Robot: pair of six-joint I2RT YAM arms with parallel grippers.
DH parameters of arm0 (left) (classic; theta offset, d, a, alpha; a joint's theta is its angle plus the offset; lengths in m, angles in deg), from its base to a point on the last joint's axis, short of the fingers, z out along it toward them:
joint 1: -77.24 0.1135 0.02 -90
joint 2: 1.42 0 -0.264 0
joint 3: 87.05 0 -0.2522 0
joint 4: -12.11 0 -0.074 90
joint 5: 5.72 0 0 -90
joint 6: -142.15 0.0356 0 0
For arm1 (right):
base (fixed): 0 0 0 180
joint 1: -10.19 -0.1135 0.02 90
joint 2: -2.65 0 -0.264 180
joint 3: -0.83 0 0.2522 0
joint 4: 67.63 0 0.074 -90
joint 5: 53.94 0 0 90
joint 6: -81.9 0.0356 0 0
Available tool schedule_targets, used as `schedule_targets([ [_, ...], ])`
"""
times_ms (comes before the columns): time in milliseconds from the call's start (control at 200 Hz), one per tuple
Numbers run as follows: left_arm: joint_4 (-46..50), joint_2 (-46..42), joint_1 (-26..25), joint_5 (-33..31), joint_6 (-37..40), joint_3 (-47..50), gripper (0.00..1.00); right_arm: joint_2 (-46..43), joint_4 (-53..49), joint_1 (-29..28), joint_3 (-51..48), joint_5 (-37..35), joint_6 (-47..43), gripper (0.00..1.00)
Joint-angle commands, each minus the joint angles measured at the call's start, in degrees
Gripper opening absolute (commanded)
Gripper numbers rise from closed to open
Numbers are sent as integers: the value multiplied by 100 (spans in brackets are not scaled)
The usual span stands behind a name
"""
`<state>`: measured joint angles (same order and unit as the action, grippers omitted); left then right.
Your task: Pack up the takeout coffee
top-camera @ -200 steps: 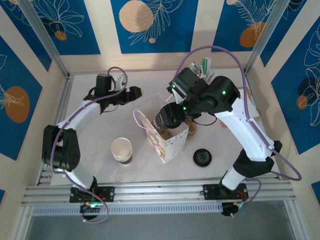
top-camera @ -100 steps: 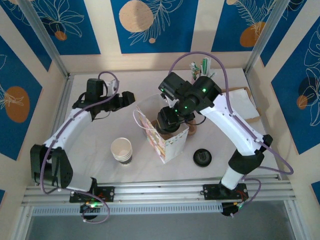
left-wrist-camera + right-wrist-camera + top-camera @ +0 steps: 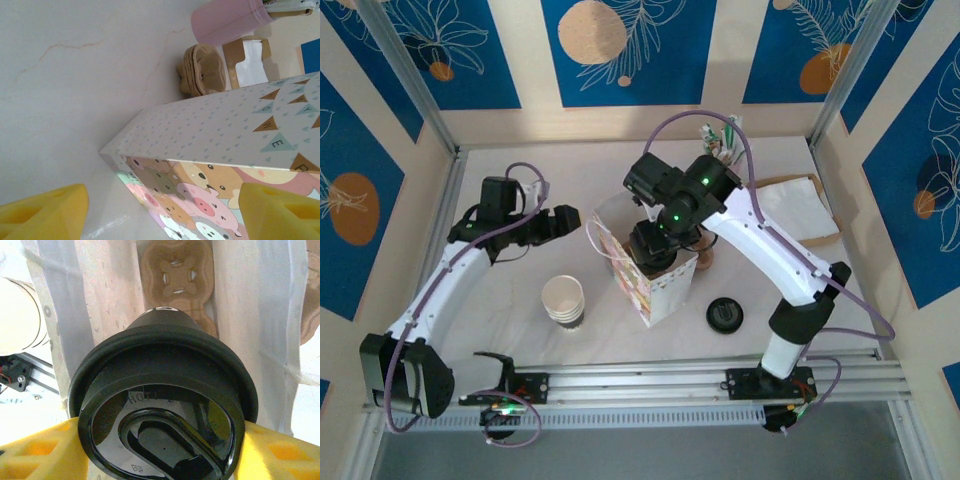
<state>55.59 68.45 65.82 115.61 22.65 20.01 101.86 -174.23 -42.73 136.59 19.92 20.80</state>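
The takeout coffee (image 3: 165,405) sits inside the open top of the patterned paper bag (image 3: 665,290), clamped at its black lid between the yellow pads (image 3: 35,450) of the right gripper (image 3: 160,447). Its long axis runs down into the bag, lid toward the wrist camera and base toward a brown pulp cup carrier (image 3: 177,275) lying on the bag's floor between the white walls. The top view shows the cup partly hidden under the arm. The left gripper (image 3: 563,220) hovers just beside the bag's left side with its jaws wide apart; its wrist view shows the cartoon print, more pulp carriers (image 3: 202,70) and a pink container (image 3: 225,20). The stack of lidless cups (image 3: 564,300) and a loose black lid (image 3: 725,314) flank the bag.
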Motion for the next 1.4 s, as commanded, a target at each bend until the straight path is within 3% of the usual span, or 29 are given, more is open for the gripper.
schedule_targets([
  [0,71,-63,-22,181,-10,51,78,74,-903,-60,-68,-56,-112,63],
  [785,-388,801,-690,135,-88,-326,74,179,-903,-134,-727,5,-69,63],
  [1396,-27,684,-292,22,207,-753,75,399,-903,-51,-949,35,-166,63],
])
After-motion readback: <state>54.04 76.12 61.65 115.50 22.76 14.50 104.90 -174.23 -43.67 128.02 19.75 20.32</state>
